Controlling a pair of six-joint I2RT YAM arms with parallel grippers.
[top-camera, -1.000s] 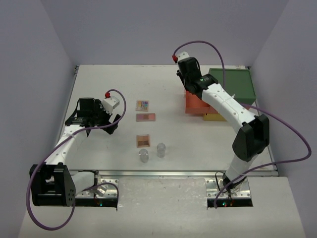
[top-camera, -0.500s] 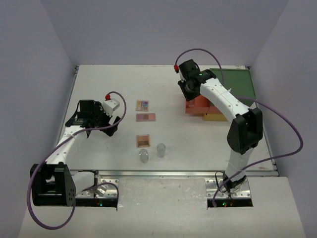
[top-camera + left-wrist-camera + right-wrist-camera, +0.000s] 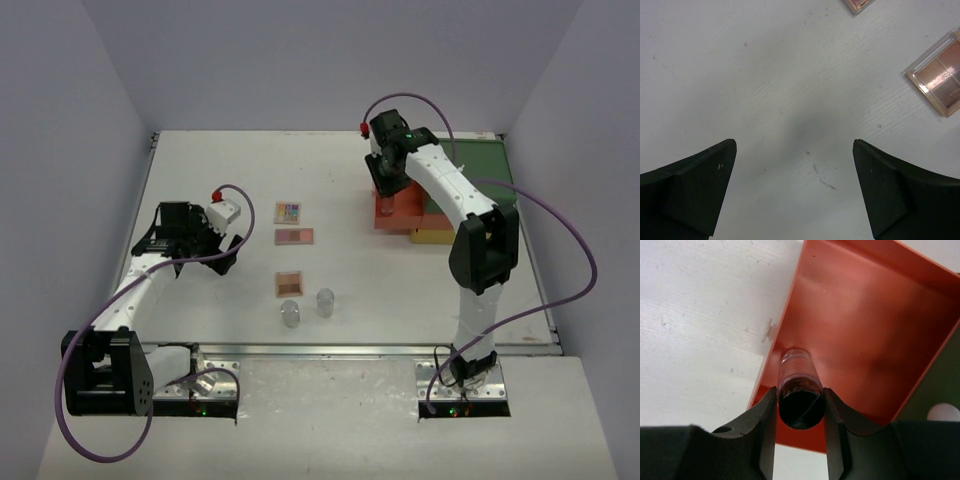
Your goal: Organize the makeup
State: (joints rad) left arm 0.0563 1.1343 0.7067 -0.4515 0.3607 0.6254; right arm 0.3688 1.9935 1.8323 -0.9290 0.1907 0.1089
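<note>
Small bottle (image 3: 799, 390): glossy cylinder, clear wall, dark red-brown inside, black end toward the camera. Pinched on both sides by right fingers (image 3: 757, 435), far end just inside the smooth orange drawer (image 3: 865, 340), beside one wall. This shows in the wrist view; overhead, the bottle shows below the right gripper. Two flat squarish palettes (image 3: 294, 236), one long, narrow one and two clear round jars (image 3: 325, 302) lie mid-desk (image 3: 230, 160). Above bare desk, left fingers (image 3: 695, 195) spread wide.

The left arm (image 3: 135, 290) and right arm (image 3: 455, 190) are white tubes with black joints. Purple cables (image 3: 575, 290) loop off each, and the fingers (image 3: 695, 195) are black wedges.
</note>
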